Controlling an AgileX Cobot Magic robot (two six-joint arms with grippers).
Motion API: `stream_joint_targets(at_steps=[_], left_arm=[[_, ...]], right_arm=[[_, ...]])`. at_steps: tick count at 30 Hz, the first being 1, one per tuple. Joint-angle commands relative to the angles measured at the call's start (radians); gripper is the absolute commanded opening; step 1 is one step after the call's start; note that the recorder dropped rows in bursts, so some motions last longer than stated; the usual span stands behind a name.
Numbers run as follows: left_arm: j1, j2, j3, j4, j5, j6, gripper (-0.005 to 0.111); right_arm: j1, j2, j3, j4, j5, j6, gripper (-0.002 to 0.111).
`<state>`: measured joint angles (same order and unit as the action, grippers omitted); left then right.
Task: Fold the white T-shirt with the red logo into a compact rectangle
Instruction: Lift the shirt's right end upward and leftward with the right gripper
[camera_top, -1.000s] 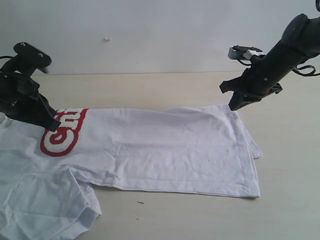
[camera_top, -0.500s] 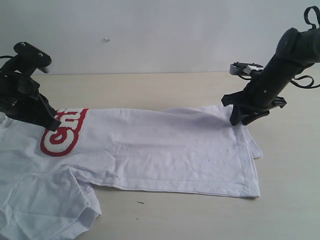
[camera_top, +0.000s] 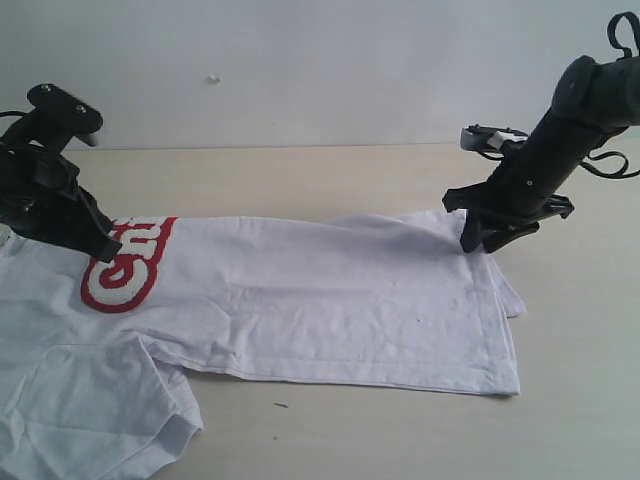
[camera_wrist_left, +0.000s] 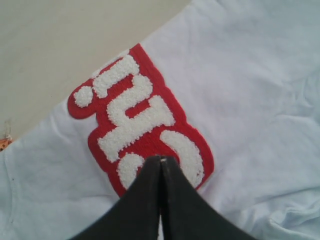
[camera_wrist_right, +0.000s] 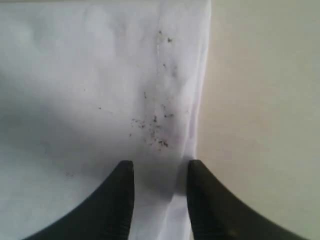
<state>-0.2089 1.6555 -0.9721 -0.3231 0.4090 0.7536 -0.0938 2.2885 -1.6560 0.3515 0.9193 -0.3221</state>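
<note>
The white T-shirt (camera_top: 330, 300) lies on the table, folded lengthwise into a long band. Its red logo (camera_top: 125, 270) shows at the left end, partly under my left gripper (camera_top: 103, 250). In the left wrist view that gripper (camera_wrist_left: 161, 159) is shut, tips in the air above the red logo (camera_wrist_left: 140, 115), with nothing between the jaws. My right gripper (camera_top: 478, 243) stands at the shirt's far right corner. In the right wrist view it (camera_wrist_right: 160, 167) is open, its fingers straddling the hem of the white T-shirt (camera_wrist_right: 100, 90), which lies flat.
A loose sleeve (camera_top: 100, 420) bunches at the front left. The beige table (camera_top: 300, 180) runs bare behind the shirt up to a white wall, and bare table also shows right of the hem (camera_top: 580, 330). Dark specks (camera_wrist_right: 150, 125) dot the cloth near the hem.
My right gripper has dropped down onto the shirt's far right corner and opened, and is now closing on the cloth. The left arm has not moved.
</note>
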Motion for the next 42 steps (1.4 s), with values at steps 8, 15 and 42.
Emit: stream_joint_targets(at_steps=[8, 15, 42], left_arm=[[0.0, 0.001, -0.005, -0.01, -0.015, 0.004, 0.0], [0.0, 0.001, -0.005, -0.01, -0.015, 0.004, 0.0], [0.0, 0.001, -0.005, -0.008, -0.07, 0.067, 0.0]], right_arm=[[0.001, 0.001, -0.006, 0.065, -0.002, -0.035, 0.035], [0.001, 0.01, -0.006, 0.063, 0.007, -0.051, 0.019], [0.001, -0.099, -0.14, 0.235, -0.351, -0.364, 0.0]])
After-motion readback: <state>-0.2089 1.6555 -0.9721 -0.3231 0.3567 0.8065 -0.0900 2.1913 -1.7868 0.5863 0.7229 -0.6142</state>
